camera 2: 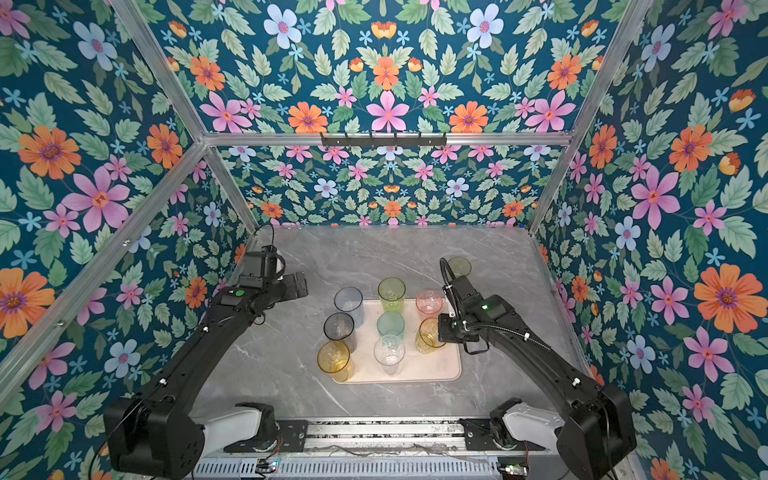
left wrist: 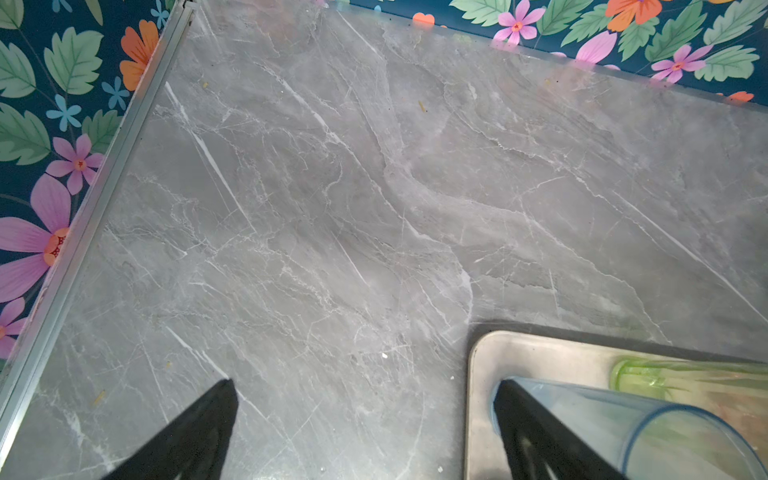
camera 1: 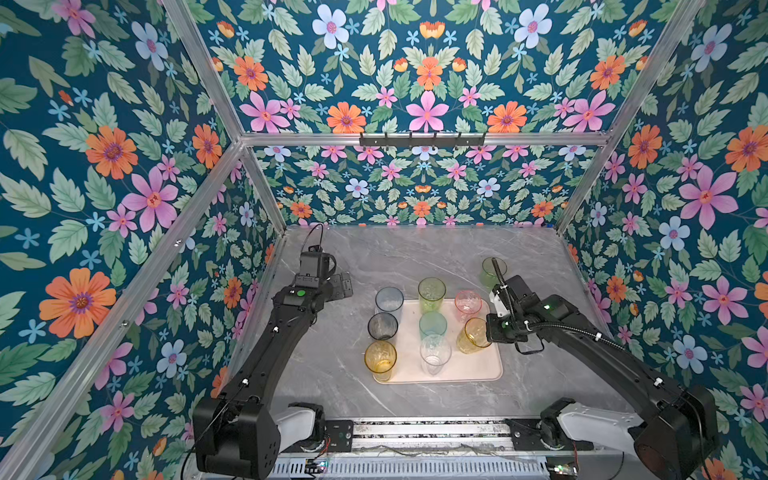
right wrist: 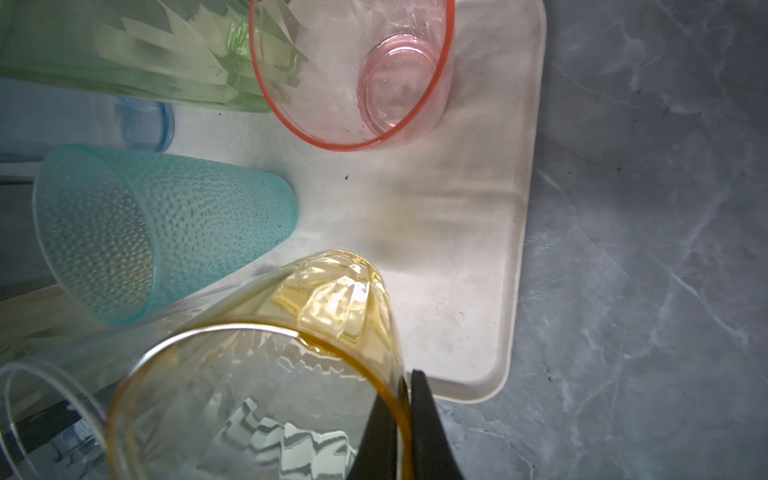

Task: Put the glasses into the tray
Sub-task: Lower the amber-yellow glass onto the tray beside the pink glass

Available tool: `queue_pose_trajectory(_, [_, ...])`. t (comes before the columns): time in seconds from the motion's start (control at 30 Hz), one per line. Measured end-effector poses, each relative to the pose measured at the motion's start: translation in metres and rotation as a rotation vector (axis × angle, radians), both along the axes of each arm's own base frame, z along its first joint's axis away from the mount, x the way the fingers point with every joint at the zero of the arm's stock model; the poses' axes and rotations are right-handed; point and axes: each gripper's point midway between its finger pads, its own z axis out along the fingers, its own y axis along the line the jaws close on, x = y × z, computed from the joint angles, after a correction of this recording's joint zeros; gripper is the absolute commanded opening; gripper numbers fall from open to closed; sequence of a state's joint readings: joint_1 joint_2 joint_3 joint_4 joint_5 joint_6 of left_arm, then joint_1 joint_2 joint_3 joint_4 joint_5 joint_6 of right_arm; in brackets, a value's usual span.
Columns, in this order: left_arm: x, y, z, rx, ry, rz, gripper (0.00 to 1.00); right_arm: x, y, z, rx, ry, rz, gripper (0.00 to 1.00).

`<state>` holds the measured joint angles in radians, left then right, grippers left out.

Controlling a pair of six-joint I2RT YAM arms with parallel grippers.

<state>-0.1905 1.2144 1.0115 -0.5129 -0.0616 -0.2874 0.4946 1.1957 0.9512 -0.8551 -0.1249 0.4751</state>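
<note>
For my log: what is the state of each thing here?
tray: holds eight glasses.
left gripper: open.
right gripper: shut on short amber glass.
short amber glass: in tray, held.
tall amber glass: upright in tray.
blue glass: upright in tray.
grey glass: upright in tray.
green glass: upright in tray.
teal glass: upright in tray.
clear glass: upright in tray.
pink glass: upright in tray.
far green glass: upright, off tray.

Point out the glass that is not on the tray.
The dull green glass at the table's far right, behind the right arm. It stands alone on bare marble; the other eight, a brighter green one among them, are grouped over the tray.
</note>
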Motion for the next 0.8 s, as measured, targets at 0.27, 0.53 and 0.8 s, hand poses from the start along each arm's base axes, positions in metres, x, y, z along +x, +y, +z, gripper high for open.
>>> queue_pose_trajectory(0.27, [0.000, 0.000, 0.000, -0.001, 0.001, 0.000, 1.00, 0.006, -0.001, -0.013, -0.030, 0.006, -0.008, 0.00])
queue_pose_trajectory(0.53, [0.000, -0.001, -0.002, -0.004, 0.005, -0.001, 0.99, 0.009, -0.005, -0.020, -0.063, 0.009, -0.011, 0.00])
queue_pose_trajectory(0.8, [0.000, -0.001, -0.002, -0.006, 0.006, -0.003, 0.99, 0.012, -0.005, -0.029, -0.078, 0.020, -0.010, 0.00])
